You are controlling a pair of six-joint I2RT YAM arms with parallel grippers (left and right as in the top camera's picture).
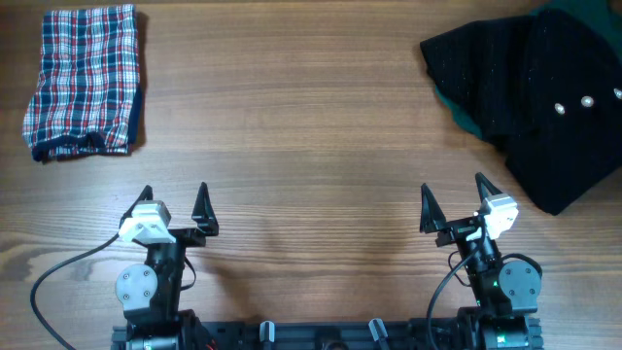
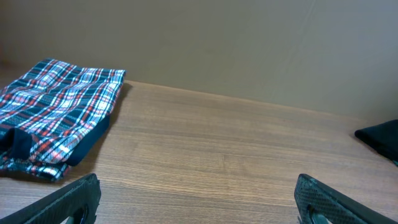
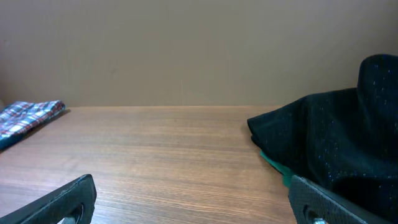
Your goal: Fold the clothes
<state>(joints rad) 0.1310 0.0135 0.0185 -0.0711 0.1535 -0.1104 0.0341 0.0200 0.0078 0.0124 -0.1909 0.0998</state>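
Observation:
The plaid clothes (image 1: 85, 81) lie folded into a compact rectangle at the far left corner of the table, navy trim showing along the near edge; the left wrist view shows them as the plaid clothes (image 2: 53, 115) and the right wrist view catches the plaid clothes (image 3: 25, 117) at its left edge. My left gripper (image 1: 173, 202) stands open near the front edge, well short of the garment, with bare wood between its fingers. My right gripper (image 1: 453, 199) is open too, at the front right, holding nothing.
A black studded garment (image 1: 539, 92) is heaped at the far right over a strip of dark green fabric (image 1: 455, 109), close beyond my right gripper. A black cable (image 1: 58, 277) loops at the front left. The wooden table (image 1: 311, 146) lies bare between the two piles.

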